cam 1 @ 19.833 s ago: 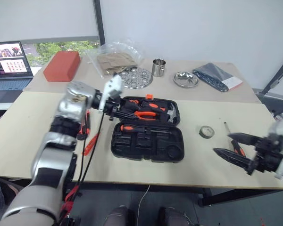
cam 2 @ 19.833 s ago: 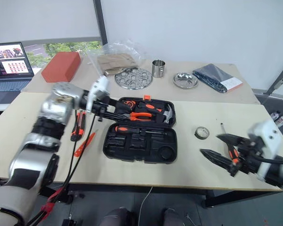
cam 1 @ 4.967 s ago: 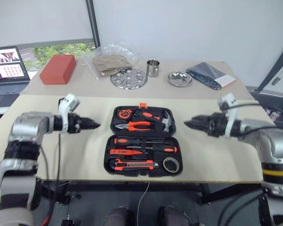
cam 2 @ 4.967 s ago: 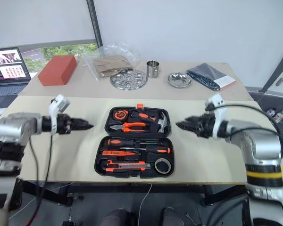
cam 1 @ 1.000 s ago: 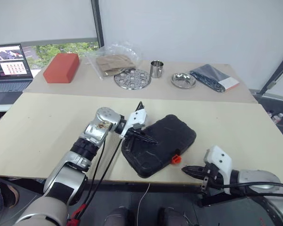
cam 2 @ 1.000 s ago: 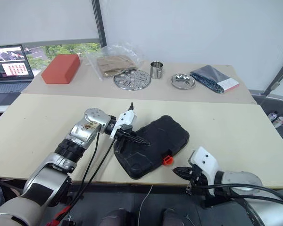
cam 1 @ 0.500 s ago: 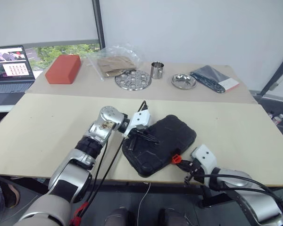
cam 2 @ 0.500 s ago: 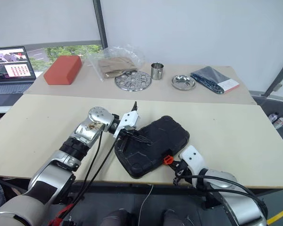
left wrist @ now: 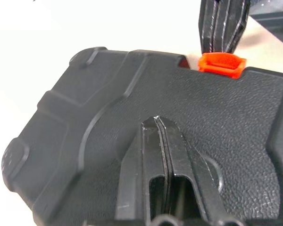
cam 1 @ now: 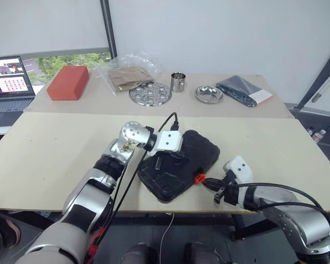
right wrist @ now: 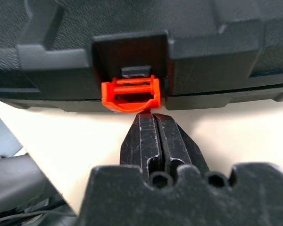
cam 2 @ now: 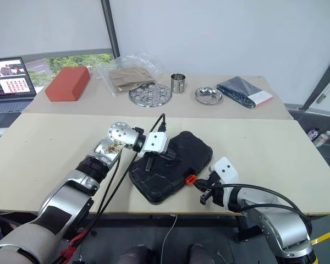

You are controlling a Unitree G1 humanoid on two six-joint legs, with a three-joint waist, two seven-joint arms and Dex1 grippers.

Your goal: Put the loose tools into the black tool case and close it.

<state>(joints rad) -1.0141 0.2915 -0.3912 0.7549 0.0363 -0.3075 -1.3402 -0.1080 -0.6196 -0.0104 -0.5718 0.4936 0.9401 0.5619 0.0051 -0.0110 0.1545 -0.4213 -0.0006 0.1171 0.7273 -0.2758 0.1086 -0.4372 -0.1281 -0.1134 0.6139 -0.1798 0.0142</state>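
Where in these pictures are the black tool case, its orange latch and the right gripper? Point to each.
black tool case (cam 1: pixel 190 151): left eye view, on its closed lid.
orange latch (right wrist: pixel 130 93): right wrist view, on its front face.
right gripper (right wrist: pixel 152 123): right wrist view, between its shut fingertips.

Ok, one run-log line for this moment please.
case: black tool case lid down | latch: orange latch hanging, not snapped | left gripper: shut, on lid | right gripper: shut, tips at latch

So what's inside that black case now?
The black tool case lies shut on the table, so whatever is inside is covered. The left gripper, shut, presses on its lid, and the right gripper, also shut, has its tips at the orange latch.
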